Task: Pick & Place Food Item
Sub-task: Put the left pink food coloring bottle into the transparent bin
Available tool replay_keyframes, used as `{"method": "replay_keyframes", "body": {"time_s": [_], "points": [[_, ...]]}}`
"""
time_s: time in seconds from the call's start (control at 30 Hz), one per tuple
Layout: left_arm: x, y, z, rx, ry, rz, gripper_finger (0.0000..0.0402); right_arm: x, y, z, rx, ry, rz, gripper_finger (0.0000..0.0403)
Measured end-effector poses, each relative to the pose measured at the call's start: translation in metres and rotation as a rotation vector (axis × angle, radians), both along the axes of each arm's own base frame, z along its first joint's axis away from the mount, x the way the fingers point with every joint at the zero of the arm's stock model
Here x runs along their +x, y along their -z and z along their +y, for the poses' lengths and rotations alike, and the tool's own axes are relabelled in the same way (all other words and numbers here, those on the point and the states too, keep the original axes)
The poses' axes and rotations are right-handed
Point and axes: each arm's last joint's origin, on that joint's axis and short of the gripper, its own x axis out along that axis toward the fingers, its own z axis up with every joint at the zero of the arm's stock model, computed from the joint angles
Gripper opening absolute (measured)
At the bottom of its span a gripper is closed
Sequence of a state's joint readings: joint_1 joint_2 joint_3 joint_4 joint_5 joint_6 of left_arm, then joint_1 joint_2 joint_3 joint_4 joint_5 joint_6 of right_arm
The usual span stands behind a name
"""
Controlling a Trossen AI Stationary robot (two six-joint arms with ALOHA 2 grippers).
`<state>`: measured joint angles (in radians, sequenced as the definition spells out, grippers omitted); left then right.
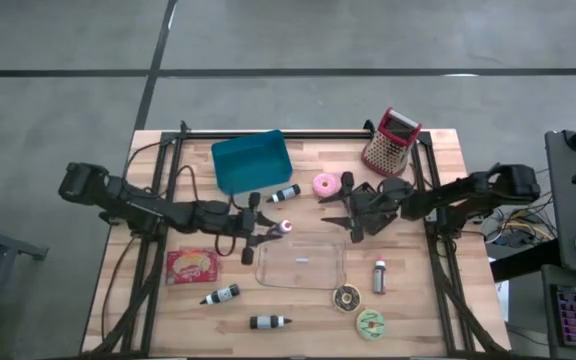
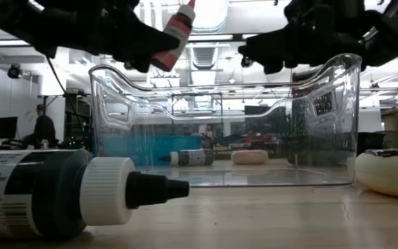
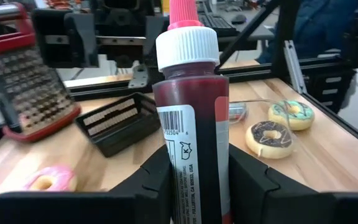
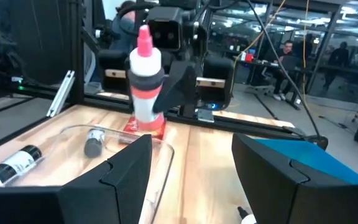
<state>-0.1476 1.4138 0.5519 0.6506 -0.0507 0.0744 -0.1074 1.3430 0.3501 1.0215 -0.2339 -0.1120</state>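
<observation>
Above clear tray [image 1: 301, 267], left gripper [image 1: 268, 228] clamping red bottle [image 1: 285, 227]

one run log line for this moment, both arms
left end effector: shut on red bottle, above clear tray edge | right end effector: open, empty, beside pink donut | placed: no

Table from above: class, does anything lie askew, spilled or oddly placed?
Nothing is spilled or broken. Three dark bottles lie on their sides, each at a different angle. The left hand holds a red bottle by the clear tray's edge. The right hand is open and empty.
</observation>
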Motion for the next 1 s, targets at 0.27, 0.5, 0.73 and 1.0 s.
{"method": "replay_keyframes", "body": {"time_s": [0.27,0.5,0.73,1.0], "points": [[0.019,0.005,-0.006,0.012,0.029,0.044,0.0112,-0.028,0.010,0.004,0.006,0.050,0.007,0.0219],[0.023,0.009,-0.008,0.021,0.036,0.068,0.0112,-0.037,0.014,0.010,0.005,0.085,0.008,0.0219],[0.023,0.011,-0.009,0.017,0.056,0.079,0.0112,-0.036,0.016,0.012,0.020,0.091,0.019,0.0219],[0.023,0.014,-0.010,0.013,0.078,0.120,0.0112,-0.035,0.015,0.017,0.026,0.094,0.028,0.0219]]}}
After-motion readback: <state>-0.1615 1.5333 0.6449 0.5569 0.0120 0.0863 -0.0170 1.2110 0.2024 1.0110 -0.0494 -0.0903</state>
